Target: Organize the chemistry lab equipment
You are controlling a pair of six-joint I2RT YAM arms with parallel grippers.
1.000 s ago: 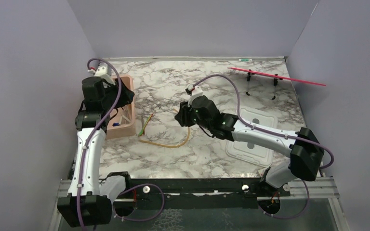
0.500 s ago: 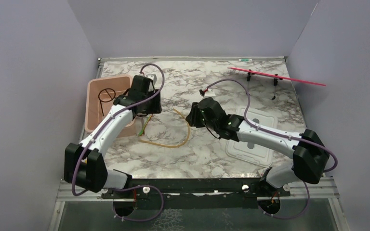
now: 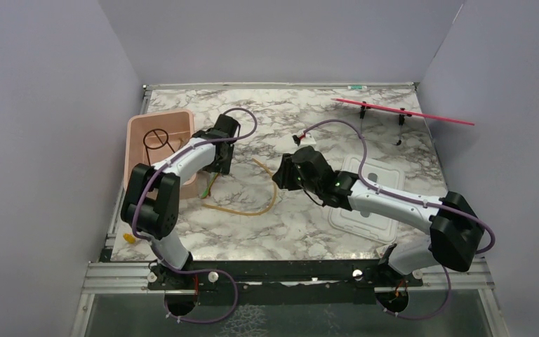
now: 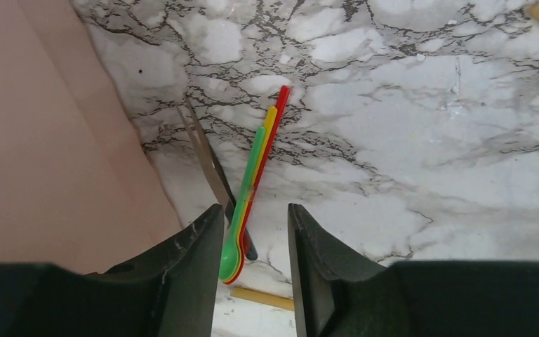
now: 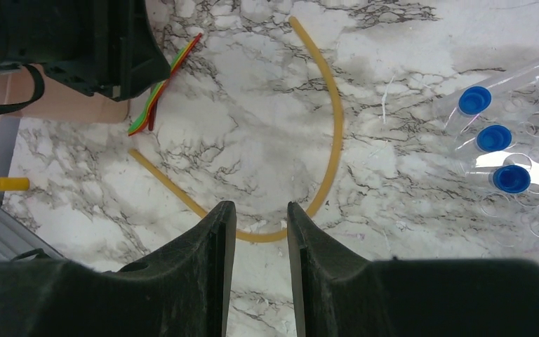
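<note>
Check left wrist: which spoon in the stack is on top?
The green spoon: its full bowl and handle show, lying over the yellow spoon and red spoon, which only peek out along its edge and past its tip.

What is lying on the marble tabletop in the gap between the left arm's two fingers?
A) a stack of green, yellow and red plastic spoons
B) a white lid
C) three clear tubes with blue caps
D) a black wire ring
A: the left wrist view shows the nested green, yellow and red plastic spoons lying on the white marble tabletop, framed by the fingers of the open left gripper, beside the pink plastic tub.
</note>
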